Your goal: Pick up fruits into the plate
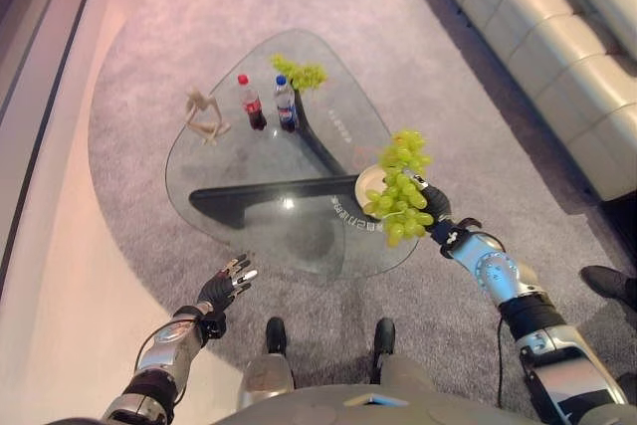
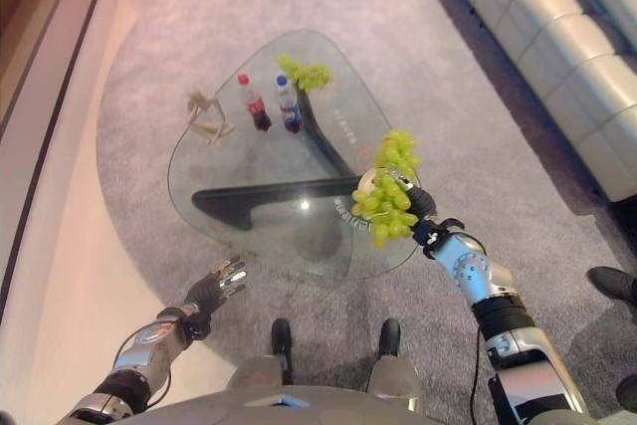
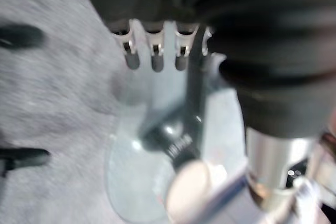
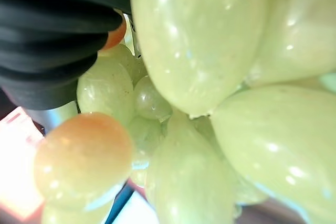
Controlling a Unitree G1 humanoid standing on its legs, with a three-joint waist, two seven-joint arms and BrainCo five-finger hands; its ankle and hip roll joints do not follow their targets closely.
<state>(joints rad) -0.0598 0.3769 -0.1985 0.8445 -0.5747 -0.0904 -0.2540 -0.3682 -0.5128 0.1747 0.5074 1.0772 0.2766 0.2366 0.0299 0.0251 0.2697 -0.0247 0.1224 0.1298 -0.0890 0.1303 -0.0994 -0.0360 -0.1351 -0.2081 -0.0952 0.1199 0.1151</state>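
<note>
Left eye view: the right hand (image 1: 435, 208) grips a bunch of green grapes (image 1: 400, 191) above the plate (image 1: 366, 186) at the glass table's (image 1: 239, 171) near right edge. More grapes (image 1: 301, 74) lie at the table's far side, beside two bottles (image 1: 269, 102). The left hand (image 1: 225, 285), fingers loosely apart, hangs off the table's near edge.

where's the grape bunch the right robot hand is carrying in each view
Left eye: grapes right of centre, over the plate.
Right eye: grapes just right of centre.
Left wrist: not in it.
Right wrist: grapes close up.
Shared landmark: glass table.
</note>
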